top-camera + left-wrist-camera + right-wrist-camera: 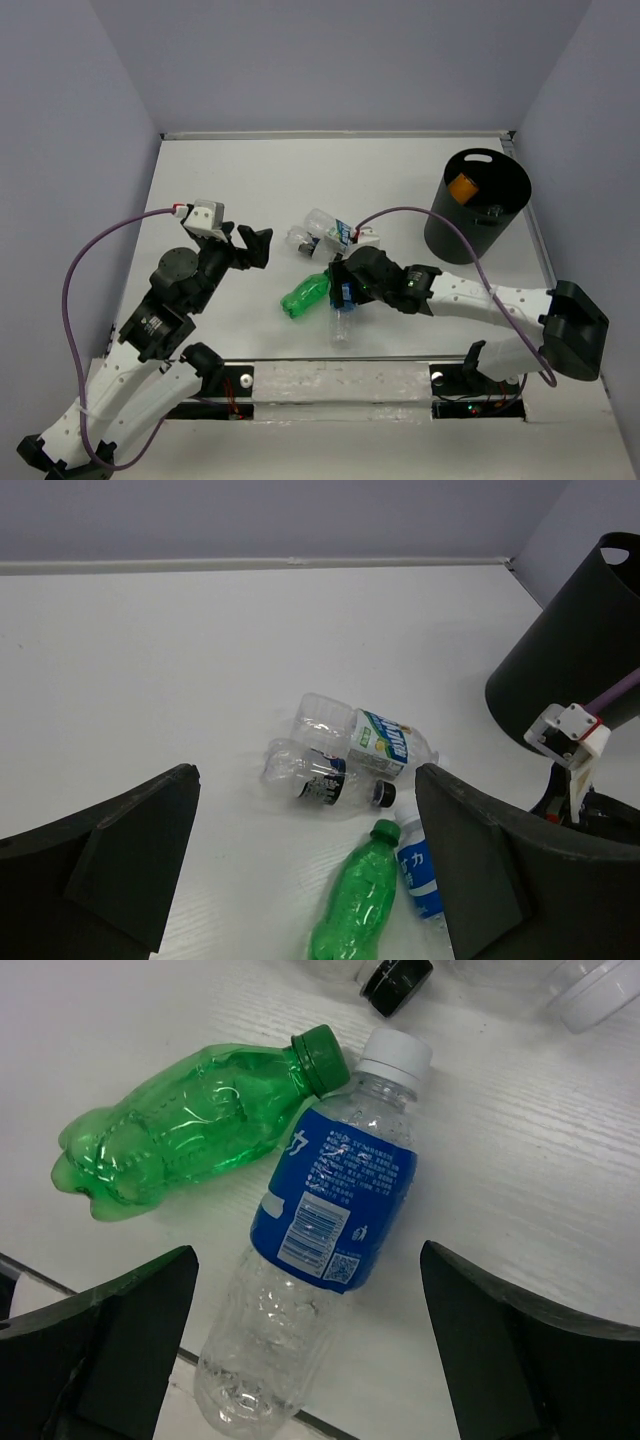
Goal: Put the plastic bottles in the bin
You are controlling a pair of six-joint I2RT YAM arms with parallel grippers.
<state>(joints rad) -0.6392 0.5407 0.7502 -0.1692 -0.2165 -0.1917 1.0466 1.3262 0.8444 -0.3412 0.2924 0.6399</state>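
Blue-labelled and clear, the white-capped bottle [320, 1250] lies on its side nearest the arms. The right gripper [310, 1350] hovers over it, jaws spread wide either side, holding nothing. The green bottle [190, 1130] lies alongside, its cap touching the white-capped bottle's neck. The left gripper [300, 880] hangs off to the left, equally wide and empty. Just beyond, two clear bottles lie pressed together: the black-capped bottle [320, 777] and the green-labelled bottle [375, 740]. Far right, the black bin [445, 228] stands upright, with an orange bottle [461, 187] already inside. I judge this to be the reach for the white-capped bottle. Next it calls for lowering, closing across the body without nudging the green one, then carrying it to the bin.
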